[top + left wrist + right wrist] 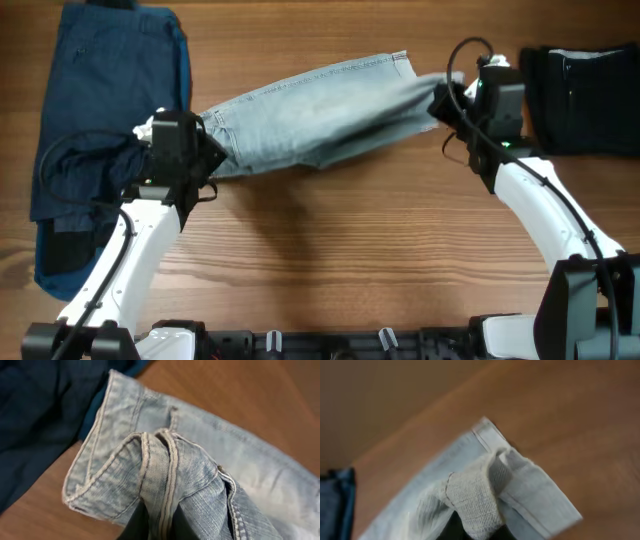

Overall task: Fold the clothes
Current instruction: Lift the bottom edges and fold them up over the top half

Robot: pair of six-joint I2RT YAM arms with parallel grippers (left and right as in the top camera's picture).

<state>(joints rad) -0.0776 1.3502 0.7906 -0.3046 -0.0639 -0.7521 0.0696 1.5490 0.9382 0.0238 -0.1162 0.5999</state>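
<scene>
The pale blue denim shorts [320, 110] hang stretched between both arms above the wooden table [340, 260]. My left gripper [205, 150] is shut on the waistband end [160, 475], its dark fingers on either side of the bunched denim. My right gripper [440, 100] is shut on the cuffed hem end [480, 500], with the cloth folded over its fingertips. A dark navy garment [110, 110] lies spread at the far left, and it shows at the upper left of the left wrist view [40, 410]. Another dark garment [585, 95] lies at the far right.
The left arm's cable [70, 160] loops over the navy garment. Bare wood lies in front of the shorts, between the two arms. A dark blue cloth edge [335, 500] shows at the lower left of the right wrist view.
</scene>
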